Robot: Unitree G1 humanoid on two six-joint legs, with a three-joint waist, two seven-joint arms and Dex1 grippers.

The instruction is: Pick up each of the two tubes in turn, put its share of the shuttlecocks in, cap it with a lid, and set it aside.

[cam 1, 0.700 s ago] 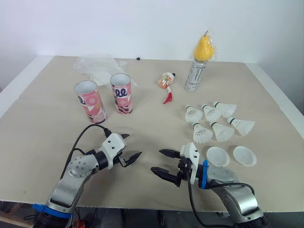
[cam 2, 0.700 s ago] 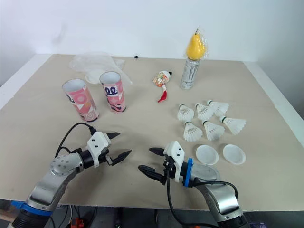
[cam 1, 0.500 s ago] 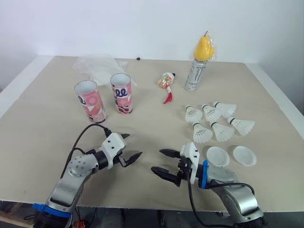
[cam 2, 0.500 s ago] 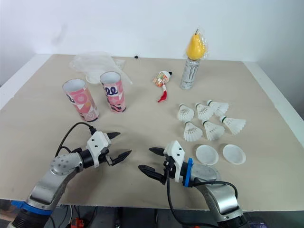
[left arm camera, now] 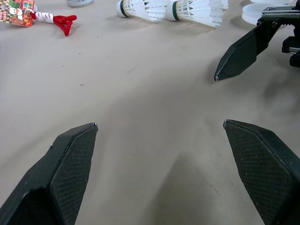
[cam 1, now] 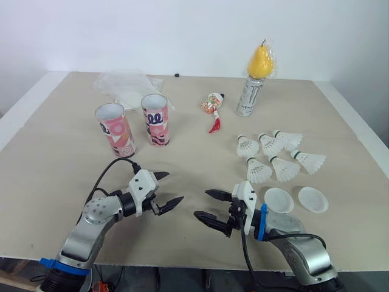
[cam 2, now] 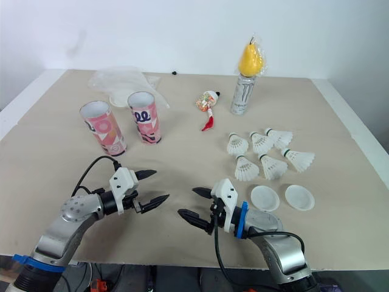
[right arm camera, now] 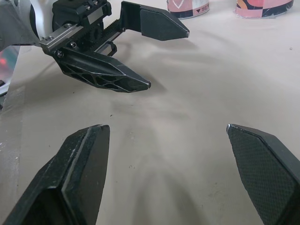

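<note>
- Jaws of left gripper [cam 1: 173, 187] and right gripper [cam 1: 201, 203] gaped wide, both empty.
- Tubes [cam 1: 156, 120] appeared light, thin-walled, crushable; grasp was best taken mid-wall, gently.

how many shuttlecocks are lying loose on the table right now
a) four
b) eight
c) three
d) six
d: six shuttlecocks lie in a loose cluster just beyond the two white lids, on the robot's right side.
</note>
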